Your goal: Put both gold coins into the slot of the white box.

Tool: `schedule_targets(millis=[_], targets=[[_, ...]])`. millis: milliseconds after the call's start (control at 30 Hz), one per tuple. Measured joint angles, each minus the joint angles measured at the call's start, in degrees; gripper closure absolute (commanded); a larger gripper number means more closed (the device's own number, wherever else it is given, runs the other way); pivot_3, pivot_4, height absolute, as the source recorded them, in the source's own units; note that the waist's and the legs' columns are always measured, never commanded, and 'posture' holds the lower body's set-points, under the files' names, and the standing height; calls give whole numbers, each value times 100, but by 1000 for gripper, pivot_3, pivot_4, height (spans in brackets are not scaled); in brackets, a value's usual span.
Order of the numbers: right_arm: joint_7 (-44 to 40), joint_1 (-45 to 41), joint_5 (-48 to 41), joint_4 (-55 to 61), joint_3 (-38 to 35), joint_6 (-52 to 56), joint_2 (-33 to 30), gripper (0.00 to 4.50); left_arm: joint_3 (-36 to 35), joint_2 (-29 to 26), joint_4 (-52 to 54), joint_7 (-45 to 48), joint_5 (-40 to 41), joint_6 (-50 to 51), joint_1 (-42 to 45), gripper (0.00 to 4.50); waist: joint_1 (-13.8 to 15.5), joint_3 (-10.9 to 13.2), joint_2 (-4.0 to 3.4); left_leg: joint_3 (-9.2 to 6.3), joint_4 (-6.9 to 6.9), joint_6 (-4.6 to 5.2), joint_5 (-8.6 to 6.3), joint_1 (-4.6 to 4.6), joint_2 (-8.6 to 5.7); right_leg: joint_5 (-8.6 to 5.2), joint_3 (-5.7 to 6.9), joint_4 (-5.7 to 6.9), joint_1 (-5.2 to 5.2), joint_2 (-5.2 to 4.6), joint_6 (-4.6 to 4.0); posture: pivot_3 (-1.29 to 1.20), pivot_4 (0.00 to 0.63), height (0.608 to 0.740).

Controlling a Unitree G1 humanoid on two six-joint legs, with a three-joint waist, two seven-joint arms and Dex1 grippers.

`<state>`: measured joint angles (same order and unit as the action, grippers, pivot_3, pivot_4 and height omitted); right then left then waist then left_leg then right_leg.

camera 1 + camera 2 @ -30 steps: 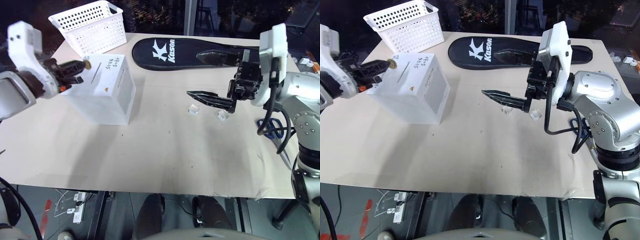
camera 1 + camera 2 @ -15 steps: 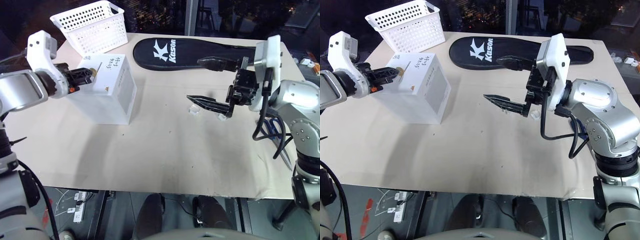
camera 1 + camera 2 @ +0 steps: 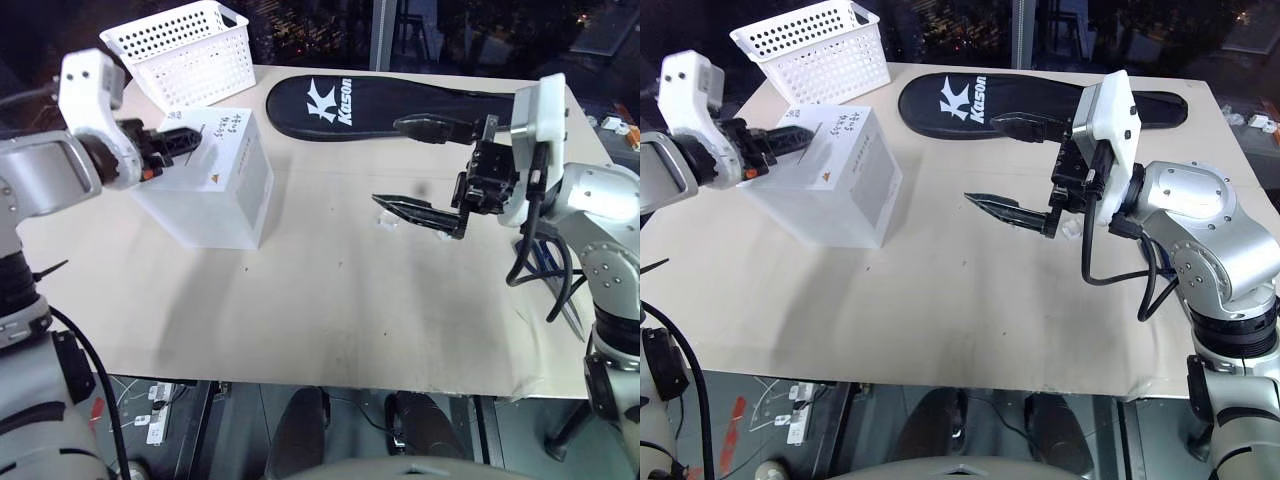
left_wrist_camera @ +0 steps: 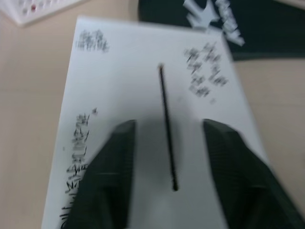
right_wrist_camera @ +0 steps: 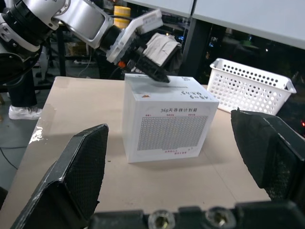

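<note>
The white box (image 3: 215, 190) stands at the table's left rear, with its thin dark slot (image 4: 167, 129) on top among handwriting. My left gripper (image 3: 193, 138) hovers just over the box top, open, one finger on each side of the slot and nothing between them. The gold coins are hidden from view. My right gripper (image 3: 418, 168) hangs wide open and empty over the middle right of the table, pointing toward the box (image 5: 167, 124).
A white perforated basket (image 3: 180, 50) sits behind the box. A black Kason case (image 3: 390, 105) lies at the rear centre. Small clear blocks (image 3: 385, 217) rest under the right gripper. Blue-handled scissors (image 3: 545, 265) lie near the right edge.
My left gripper has opened over the slot, and the gold coin pinched at its tips earlier is gone from sight. The right arm has shifted a little.
</note>
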<state>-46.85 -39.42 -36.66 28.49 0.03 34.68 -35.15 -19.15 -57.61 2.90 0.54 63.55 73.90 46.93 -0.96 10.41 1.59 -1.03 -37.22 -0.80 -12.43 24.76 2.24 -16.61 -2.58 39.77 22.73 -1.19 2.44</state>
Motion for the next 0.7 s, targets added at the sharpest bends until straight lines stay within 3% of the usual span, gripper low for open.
schedule_targets(millis=[133, 267, 300, 433, 500, 533, 700], targets=[[2, 144, 0, 28, -30, 3, -81, 0, -239, 175, 875, 675, 152, -427, 185, 1859, 29, 0, 1, -1, -2, -1, 1, 1, -4, 0, 3, -1, -2, -8, 0, 0, 150, 740], [138, 686, -145, 75, -373, 133, -229, 0, -169, 731, 2138, 1670, 432, -954, -603, 1859, 24, 0, 0, 7, 0, -20, 12, -3, -5, 0, -2, -2, -5, -16, 1, 0, 150, 740], [168, 802, -163, 93, -457, 136, -247, 0, -126, 834, 2254, 1747, 441, -1025, -735, 1588, 25, 0, 1, 6, -1, -20, 12, -3, -5, 0, -2, 2, -5, -15, 1, 0, 150, 740], [230, 2663, -244, 531, -1403, 259, -717, 0, 522, 1504, 2953, 2541, 136, -1756, -1925, 51, 69, -4, -4, 2, 0, 0, 0, 0, -6, -2, 1, -10, -12, -13, 3, 0, 150, 740], [256, 3115, -238, 558, -1627, 348, -788, 0, 680, 1522, 2972, 2723, -83, -1919, -2255, 14, 52, -3, -4, 10, 1, 0, 0, -3, -8, -2, -8, -9, -11, -12, 3, 0, 150, 740], [275, 4084, -58, 693, -2140, 296, -829, 0, 798, 1430, 2963, 3162, -493, -2262, -2811, 14, 18, -5, -8, 15, 2, 2, -1, -11, -5, -3, -15, -5, -10, -3, 2, 0, 150, 740], [-38, 5958, 376, 1025, -3169, -174, -753, 0, 744, 1206, 2617, 3939, -1219, -2956, -3734, 14, 14, -16, -31, 24, 3, 4, -2, -27, 4, -5, -27, -3, -16, 12, 3, 0, 150, 740]])
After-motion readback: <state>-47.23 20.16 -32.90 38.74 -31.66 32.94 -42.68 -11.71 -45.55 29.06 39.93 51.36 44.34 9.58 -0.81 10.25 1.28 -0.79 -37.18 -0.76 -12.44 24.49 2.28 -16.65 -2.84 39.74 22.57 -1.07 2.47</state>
